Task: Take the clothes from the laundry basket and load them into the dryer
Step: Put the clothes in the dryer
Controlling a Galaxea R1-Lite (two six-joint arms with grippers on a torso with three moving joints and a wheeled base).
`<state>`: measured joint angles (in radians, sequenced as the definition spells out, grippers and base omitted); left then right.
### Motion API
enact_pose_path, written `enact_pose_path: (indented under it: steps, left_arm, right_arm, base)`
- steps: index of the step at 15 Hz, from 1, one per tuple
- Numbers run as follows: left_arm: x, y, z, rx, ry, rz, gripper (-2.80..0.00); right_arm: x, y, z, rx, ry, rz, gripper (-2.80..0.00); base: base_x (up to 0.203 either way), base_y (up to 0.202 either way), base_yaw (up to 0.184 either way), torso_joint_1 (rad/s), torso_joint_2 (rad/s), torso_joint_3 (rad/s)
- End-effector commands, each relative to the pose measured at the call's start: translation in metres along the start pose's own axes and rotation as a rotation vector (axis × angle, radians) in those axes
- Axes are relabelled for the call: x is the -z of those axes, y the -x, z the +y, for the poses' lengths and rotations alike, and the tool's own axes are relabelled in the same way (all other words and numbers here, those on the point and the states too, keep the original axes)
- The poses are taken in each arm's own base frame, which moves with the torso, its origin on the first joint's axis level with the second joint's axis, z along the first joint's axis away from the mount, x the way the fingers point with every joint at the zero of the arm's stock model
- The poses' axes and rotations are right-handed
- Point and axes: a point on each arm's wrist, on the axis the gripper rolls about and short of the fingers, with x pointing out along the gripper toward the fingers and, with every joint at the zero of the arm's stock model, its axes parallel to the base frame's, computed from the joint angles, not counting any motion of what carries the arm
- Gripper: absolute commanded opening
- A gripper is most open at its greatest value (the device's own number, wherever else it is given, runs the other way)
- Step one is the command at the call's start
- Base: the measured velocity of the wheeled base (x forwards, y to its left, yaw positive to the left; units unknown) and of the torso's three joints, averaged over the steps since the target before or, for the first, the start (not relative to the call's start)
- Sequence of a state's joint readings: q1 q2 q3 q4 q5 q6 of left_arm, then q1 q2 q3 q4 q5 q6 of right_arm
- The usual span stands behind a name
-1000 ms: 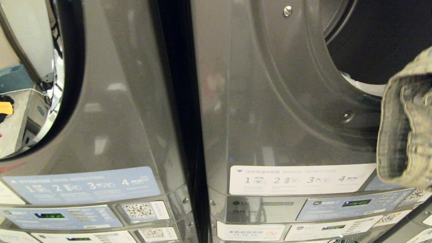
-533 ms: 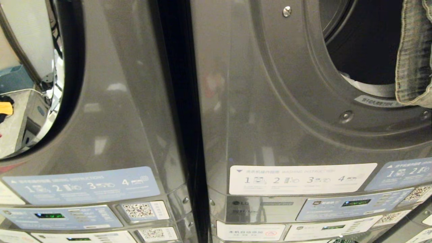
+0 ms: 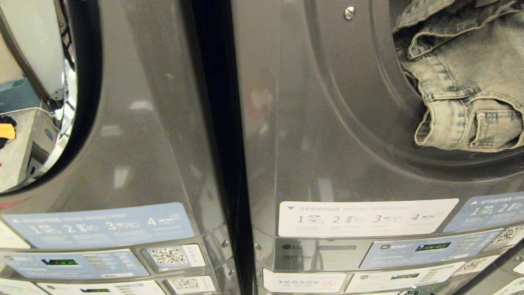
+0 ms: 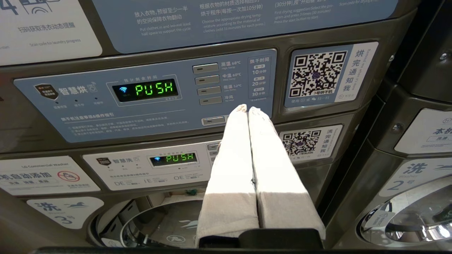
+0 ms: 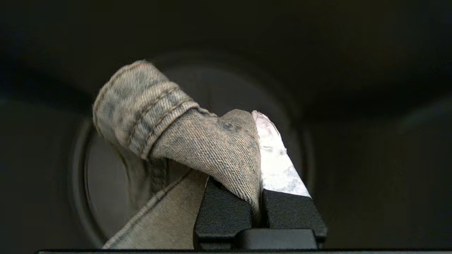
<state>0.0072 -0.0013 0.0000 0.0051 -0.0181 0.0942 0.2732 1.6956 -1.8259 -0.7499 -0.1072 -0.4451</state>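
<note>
In the right wrist view, nearest the camera, the right gripper [image 5: 260, 165] has its fingers [image 5: 279, 165] clenched on a fold of faded denim, the jeans [image 5: 197, 141]: the cloth is pinched between the two fingers, wraps over one of them and rises in a cuffed roll toward the upper left of the frame, while the other finger's pale pad shows bare beside it. Behind cloth and fingers lies the dark drum [image 5: 353, 88] of the dryer, its round back wall dimly visible. In the left wrist view the left gripper [image 4: 247, 116] holds nothing; its cloth-covered fingers [image 4: 233, 155] are pressed flat together, tips before the control panel [image 4: 106, 106] of the left machine, whose display [image 4: 146, 90] reads PUSH in green. In the head view neither gripper shows; the lower frame carries instruction labels [image 3: 364, 217] and panels of two dark grey machines standing side by side. Farther up, at the upper right of the frame, the jeans [image 3: 462, 82] hang crumpled in the round opening of the dryer [image 3: 327, 102], draped over its lower lip. The laundry basket is in none of the views.
</note>
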Motion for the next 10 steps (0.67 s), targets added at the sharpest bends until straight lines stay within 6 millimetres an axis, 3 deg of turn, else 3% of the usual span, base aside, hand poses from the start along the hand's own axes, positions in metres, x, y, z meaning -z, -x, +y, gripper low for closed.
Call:
enact_pose_path:
  steps: [1,3,6,10]
  left_arm:
    - [0.001,0.000,0.000,-0.001,0.002,0.004,-2.80]
    - [0.001,0.000,0.000,-0.005,0.002,0.004,-2.80]
    - [0.001,0.000,0.000,-0.006,0.002,0.004,-2.80]
    - [0.001,0.000,0.000,-0.006,0.002,0.004,-2.80]
  right_arm:
    - [0.032,-0.011,0.015,0.012,-0.001,0.041,-2.80]
    - [0.034,-0.017,0.013,0.098,-0.004,0.075,-2.80]
    - [0.055,-0.016,0.019,0.207,-0.044,0.212,-2.80]
    - [0.072,-0.015,0.025,0.172,0.024,0.298,-2.80]
  base:
    - [0.000,0.000,0.000,0.000,0.00,0.000]
    - [0.000,0.000,0.000,0.000,0.00,0.000]
    - [0.000,0.000,0.000,0.000,0.00,0.000]
    - [0.000,0.000,0.000,0.000,0.00,0.000]
